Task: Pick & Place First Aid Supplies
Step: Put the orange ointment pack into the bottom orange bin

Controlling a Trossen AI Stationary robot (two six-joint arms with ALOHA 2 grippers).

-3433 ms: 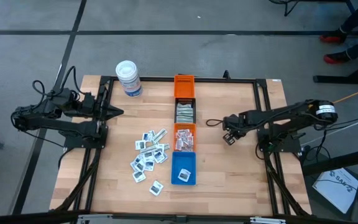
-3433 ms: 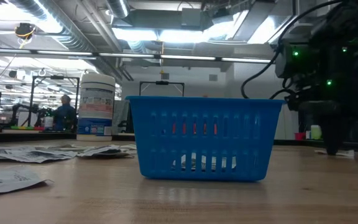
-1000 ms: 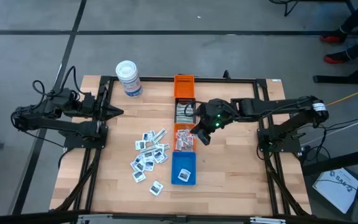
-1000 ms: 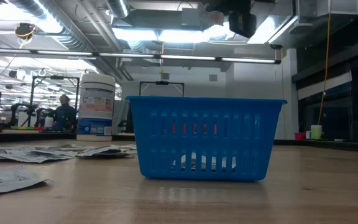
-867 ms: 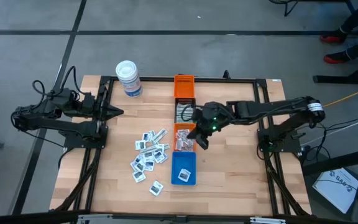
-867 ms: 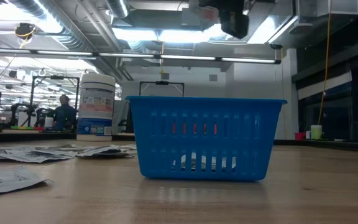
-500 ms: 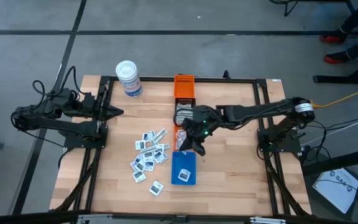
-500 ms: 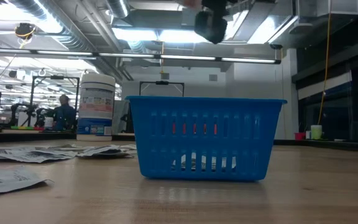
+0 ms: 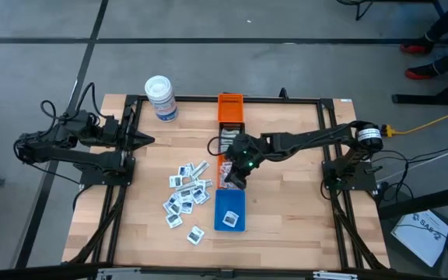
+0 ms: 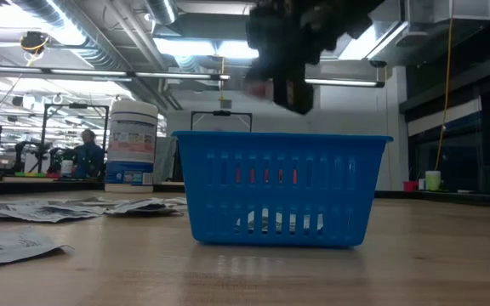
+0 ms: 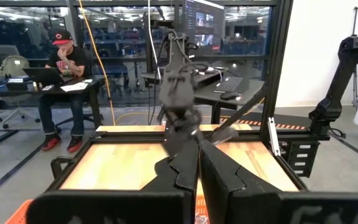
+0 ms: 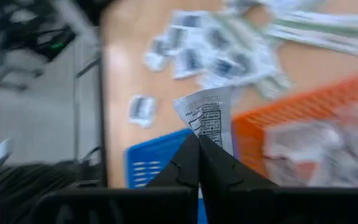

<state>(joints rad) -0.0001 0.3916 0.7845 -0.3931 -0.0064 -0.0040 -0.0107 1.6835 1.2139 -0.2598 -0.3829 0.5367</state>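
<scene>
Four bins stand end to end in a row down the middle of the table, running from the far edge towards the near edge. A tub stands near the far left corner. A scatter of packets lies left of the bin row, between the table's middle and its near edge, with one lone packet nearest the near edge. The left gripper sits at the left edge, well apart from everything. The right gripper reaches in from the right edge and hangs over the bin row, above the third bin from the far edge, pinching a packet.
</scene>
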